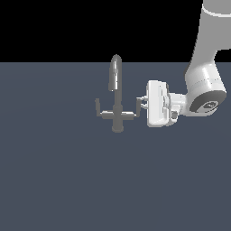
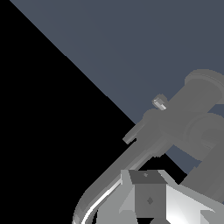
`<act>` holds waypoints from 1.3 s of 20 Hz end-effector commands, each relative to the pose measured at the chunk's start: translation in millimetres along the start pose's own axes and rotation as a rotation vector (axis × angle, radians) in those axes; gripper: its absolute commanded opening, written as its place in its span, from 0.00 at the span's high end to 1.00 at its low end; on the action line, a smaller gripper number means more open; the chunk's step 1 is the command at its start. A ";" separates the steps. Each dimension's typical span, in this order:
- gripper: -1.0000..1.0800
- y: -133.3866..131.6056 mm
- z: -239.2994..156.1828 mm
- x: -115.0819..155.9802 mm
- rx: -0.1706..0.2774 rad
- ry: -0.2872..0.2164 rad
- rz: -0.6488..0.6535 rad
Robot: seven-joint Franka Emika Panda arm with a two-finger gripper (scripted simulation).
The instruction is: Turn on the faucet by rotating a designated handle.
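- Small grey metal faucet (image 1: pixel 117 97) standing mid-table (image 1: pixel 54 180); its thin grey right-hand lever (image 1: pixel 135 110) sitting at 3 o'clock of the stem.
- White claw (image 1: pixel 143 103) reaching the lever tip, fingers slightly spread, apparently straddling it.
- Advising: keeping contact at the tip while pushing the lever down about its horizontal side arm.

Dull grey metal faucet (image 1: pixel 116 106), faintly sheened spout; glossy white plastic tool (image 1: pixel 140 103); matt slate floor (image 1: pixel 58 180)

Open floor (image 1: pixel 54 180) surrounds the faucet (image 1: pixel 117 97); nothing else obstructs.
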State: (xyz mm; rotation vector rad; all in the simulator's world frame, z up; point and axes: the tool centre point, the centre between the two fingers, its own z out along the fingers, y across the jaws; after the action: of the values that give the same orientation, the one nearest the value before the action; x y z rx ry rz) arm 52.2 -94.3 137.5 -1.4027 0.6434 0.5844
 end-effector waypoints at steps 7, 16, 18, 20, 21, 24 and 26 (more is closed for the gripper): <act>1.00 7.4 1.0 -19.3 -0.001 -0.005 0.000; 1.00 31.9 1.0 -25.6 0.000 -0.002 0.002; 1.00 37.8 1.0 -28.8 0.000 -0.003 0.002; 1.00 43.8 1.1 -32.1 -0.001 -0.004 0.001; 1.00 46.9 0.9 -33.6 -0.001 -0.004 0.001; 1.00 56.3 1.0 -38.7 -0.001 -0.005 0.000; 1.00 42.4 1.8 -37.1 -0.003 0.001 -0.023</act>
State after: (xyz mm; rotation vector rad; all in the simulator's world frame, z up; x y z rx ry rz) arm -3.7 -88.9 134.6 -1.4113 0.6267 0.5665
